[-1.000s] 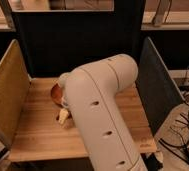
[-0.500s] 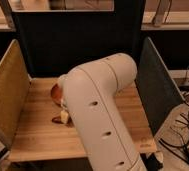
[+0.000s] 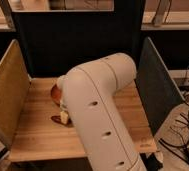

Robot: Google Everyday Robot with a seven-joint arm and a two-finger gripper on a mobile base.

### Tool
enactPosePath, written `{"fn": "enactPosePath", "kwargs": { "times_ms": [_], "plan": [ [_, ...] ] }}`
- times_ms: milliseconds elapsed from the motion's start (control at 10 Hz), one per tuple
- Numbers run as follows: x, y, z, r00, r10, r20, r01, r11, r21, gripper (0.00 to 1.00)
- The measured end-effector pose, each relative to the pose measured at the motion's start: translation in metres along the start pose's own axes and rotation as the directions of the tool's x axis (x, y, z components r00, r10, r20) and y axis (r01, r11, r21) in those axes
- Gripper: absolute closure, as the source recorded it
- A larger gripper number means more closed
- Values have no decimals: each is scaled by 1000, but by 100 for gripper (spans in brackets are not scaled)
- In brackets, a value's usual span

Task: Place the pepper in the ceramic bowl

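Observation:
The ceramic bowl [image 3: 54,91] is a reddish-brown dish on the wooden table, at the back left. My white arm covers most of it, so only its left edge shows. My gripper [image 3: 64,117] reaches down from under the arm to the table, just in front of the bowl. A small dark red piece, the pepper [image 3: 55,119], lies at the gripper's left side, low on the table. I cannot tell whether the gripper holds it.
The wooden table [image 3: 33,135] has a tan panel [image 3: 5,95] on its left, a dark panel [image 3: 155,90] on its right and a dark back wall [image 3: 78,45]. Cables [image 3: 185,132] lie on the floor at the right. My arm [image 3: 100,110] hides the table's middle.
The arm has barely moved and covers as much of the bowl as before. The gripper stays low at the same spot in front of the bowl.

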Motion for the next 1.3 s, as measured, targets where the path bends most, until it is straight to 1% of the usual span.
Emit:
{"fn": "enactPosePath", "kwargs": {
  "times_ms": [300, 500, 700, 800, 900, 1000, 1300],
  "plan": [
    [0, 3, 3, 1000, -5, -2, 5, 1000, -2, 100],
    [-1, 8, 8, 1000, -12, -21, 12, 1000, -8, 100],
    [-3, 10, 11, 999, -20, -31, 20, 1000, -3, 100],
    [-5, 10, 11, 999, -18, -27, 18, 1000, 0, 100],
    [-6, 10, 9, 1000, -13, -17, 13, 1000, 4, 100],
    [-6, 5, 3, 1000, 3, 7, -3, 1000, 14, 100],
    [1, -4, -22, 995, 57, 78, -60, 998, 29, 100]
  ]
}}
